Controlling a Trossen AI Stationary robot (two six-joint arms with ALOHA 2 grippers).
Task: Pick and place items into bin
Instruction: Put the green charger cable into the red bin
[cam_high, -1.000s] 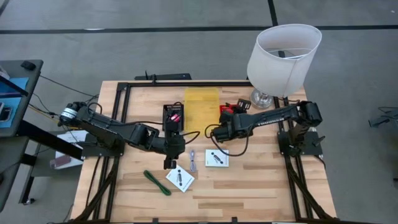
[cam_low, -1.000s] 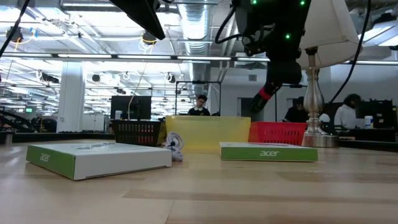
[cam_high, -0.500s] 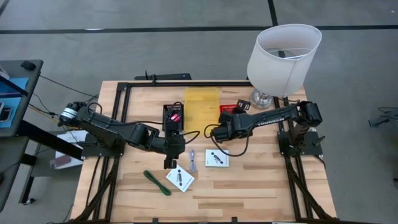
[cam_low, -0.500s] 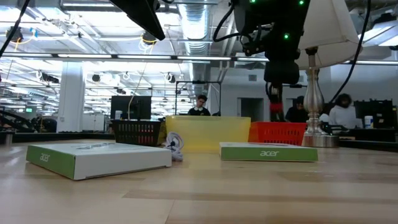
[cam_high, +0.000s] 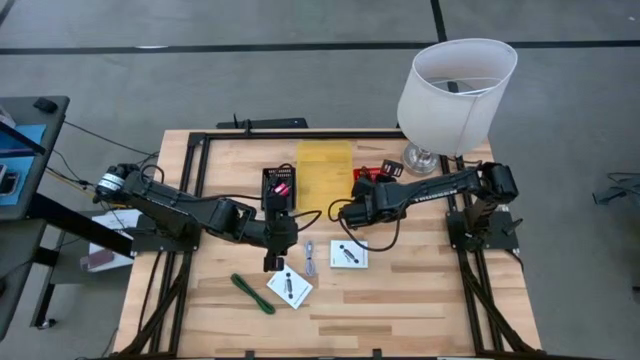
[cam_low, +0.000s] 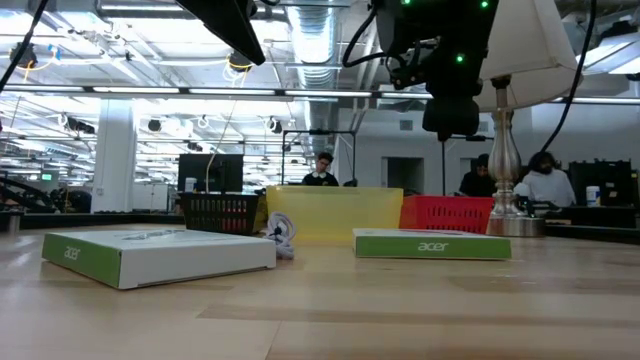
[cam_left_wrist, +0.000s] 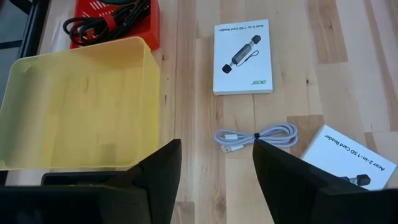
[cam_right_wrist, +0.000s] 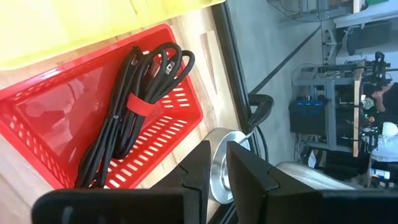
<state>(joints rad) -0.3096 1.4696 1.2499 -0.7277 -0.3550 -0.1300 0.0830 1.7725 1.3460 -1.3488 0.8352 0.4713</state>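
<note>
My right gripper (cam_high: 368, 183) (cam_low: 450, 128) hangs over the red basket (cam_right_wrist: 93, 124), open by a narrow gap and holding nothing. A black cord with a red tie (cam_right_wrist: 134, 93) lies coiled on the basket's floor. My left gripper (cam_high: 272, 256) (cam_left_wrist: 216, 171) is open and raised above the table's middle. Ahead of it lie a pale coiled cable (cam_left_wrist: 255, 135) and two white square boxes (cam_left_wrist: 244, 56) (cam_left_wrist: 348, 158), all flat on the wood. A green bundled cord (cam_high: 252, 293) lies near the table's front. The yellow bin (cam_high: 323, 170) stands beside the red basket.
A black basket (cam_high: 278, 185) with a pink thing inside stands left of the yellow bin. The white-shaded lamp (cam_high: 455, 85) stands at the far right corner, its metal foot (cam_right_wrist: 217, 158) close behind the red basket. People sit in the room beyond the table.
A second ago the black cord with the red tie hung slanting below my right gripper over the red basket. It then swung to hang straight down. Now it has dropped away and lies in the basket. The left arm has kept still.
</note>
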